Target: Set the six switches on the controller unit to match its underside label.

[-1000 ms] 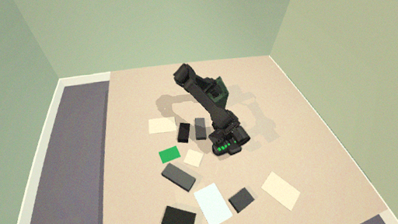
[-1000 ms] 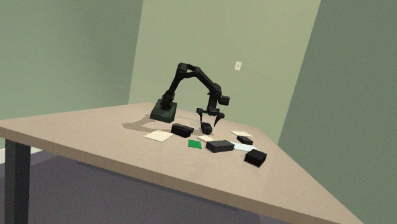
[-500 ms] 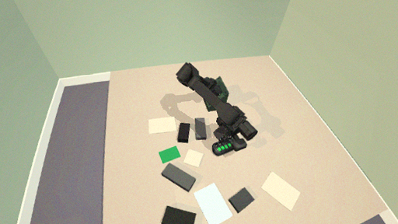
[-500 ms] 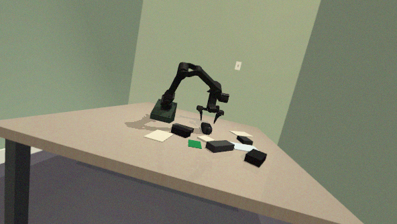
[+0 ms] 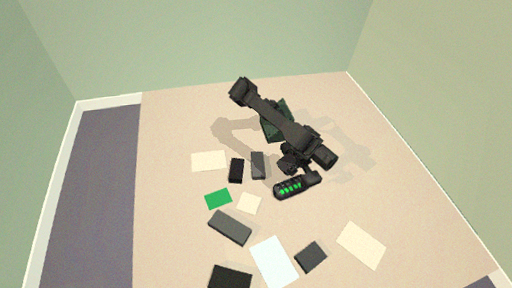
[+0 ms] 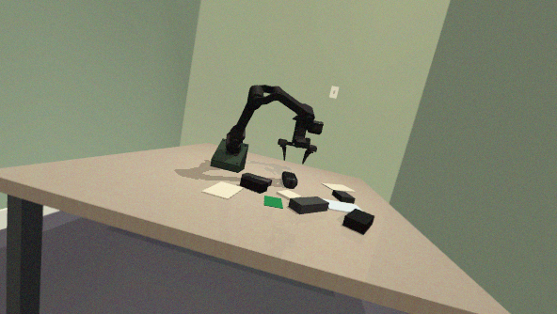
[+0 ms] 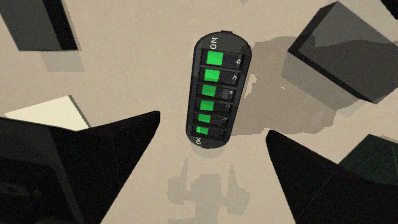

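Controller unit (image 5: 288, 189) (image 6: 290, 180) (image 7: 218, 90), switches up on the bench (image 5: 168, 235) (image 6: 141, 207) (image 7: 130, 60). In the wrist view, its long axis runs nearly upright, the "ON" end at top. Above the unit, the gripper (image 6: 294, 163) (image 7: 213, 125), fingers spread wide, grasps nothing. Beyond the unit, seen from the exterior camera, stands a wall outlet (image 6: 334, 92), which the top view lacks; the wrist view alone shows numerals beside the green switch ends.
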`<state>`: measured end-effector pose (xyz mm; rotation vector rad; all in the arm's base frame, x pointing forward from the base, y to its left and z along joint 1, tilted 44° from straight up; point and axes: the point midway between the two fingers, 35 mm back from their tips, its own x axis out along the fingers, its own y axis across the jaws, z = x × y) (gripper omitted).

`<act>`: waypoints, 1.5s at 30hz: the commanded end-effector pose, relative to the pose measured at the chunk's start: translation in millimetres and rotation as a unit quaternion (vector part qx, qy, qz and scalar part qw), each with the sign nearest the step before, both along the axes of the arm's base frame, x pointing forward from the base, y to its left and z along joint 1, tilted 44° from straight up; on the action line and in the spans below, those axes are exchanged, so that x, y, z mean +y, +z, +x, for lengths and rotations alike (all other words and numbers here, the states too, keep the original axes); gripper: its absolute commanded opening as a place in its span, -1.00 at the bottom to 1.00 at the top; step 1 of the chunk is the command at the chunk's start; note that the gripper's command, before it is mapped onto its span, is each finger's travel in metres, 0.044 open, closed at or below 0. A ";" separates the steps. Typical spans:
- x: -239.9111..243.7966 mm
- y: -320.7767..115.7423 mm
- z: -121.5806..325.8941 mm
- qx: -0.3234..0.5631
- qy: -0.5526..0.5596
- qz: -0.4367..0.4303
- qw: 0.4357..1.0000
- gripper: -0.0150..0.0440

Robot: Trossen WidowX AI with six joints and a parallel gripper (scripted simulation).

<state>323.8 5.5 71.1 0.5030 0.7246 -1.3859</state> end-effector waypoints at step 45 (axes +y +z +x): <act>1.8 3.9 -0.6 0.001 -0.003 0.000 1.000 0.67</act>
